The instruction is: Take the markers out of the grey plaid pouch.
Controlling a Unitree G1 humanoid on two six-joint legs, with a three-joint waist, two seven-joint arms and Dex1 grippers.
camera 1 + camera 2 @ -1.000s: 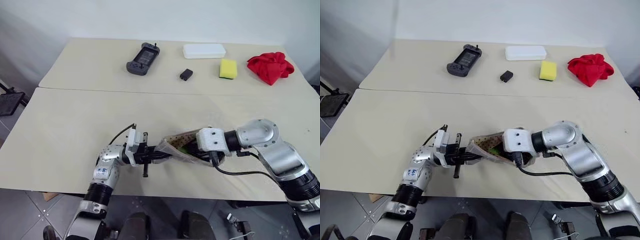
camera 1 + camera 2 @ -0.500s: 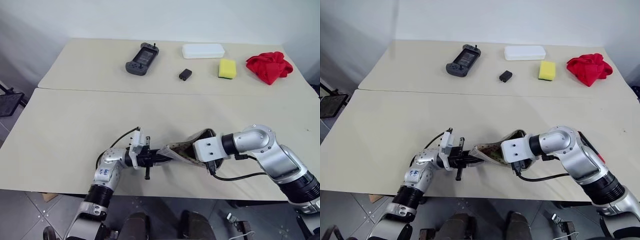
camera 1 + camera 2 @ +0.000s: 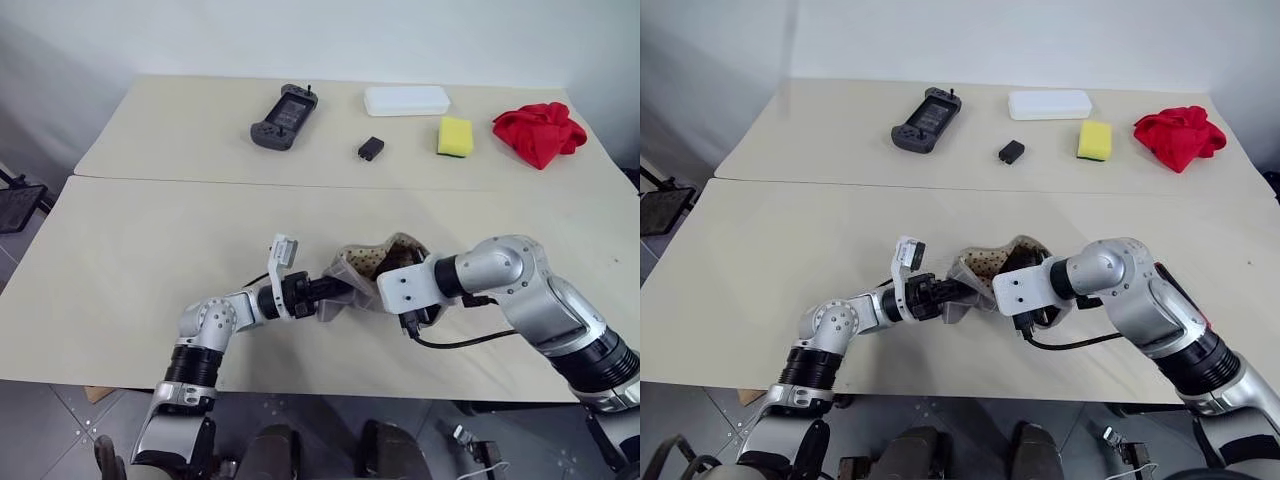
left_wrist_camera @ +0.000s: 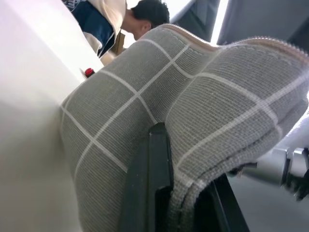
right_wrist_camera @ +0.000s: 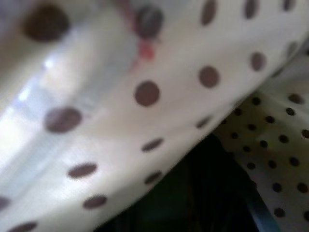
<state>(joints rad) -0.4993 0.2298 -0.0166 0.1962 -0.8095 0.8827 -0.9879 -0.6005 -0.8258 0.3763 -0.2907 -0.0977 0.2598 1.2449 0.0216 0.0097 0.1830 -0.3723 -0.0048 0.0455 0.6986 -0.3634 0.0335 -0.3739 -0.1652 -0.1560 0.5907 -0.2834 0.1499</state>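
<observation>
The grey plaid pouch [image 3: 362, 276] hangs between our two arms, lifted just clear of the near edge of the table [image 3: 150, 240], its mouth spread so the dotted, brownish lining faces up. We see no markers now; whatever is left sits down in the dark of the lining, as the right wrist view suggests, so we judge the emptying not yet done. Our left end effector [image 3: 325, 290] is clamped shut on the pouch's left end, one black finger [image 4: 152, 179] pressed against the plaid fabric that folds over it. Our right end effector [image 3: 1028, 268] reaches into the open mouth from the right; we cannot tell from the views whether its fingers are pinching lining, a marker or nothing. To do this step well, we would hold the left grip firm and steady so the mouth stays taut and open, and work the right fingers along the bottom of the pouch, not against its wall, since the loose lining is easy to catch instead of a slim marker. We would lift out slowly and over the table, not past its edge. The dark game controller [image 3: 279, 118], yellow sponge [image 3: 456, 136] and red cloth [image 3: 540, 132] lie well apart on the far table and need no care.
</observation>
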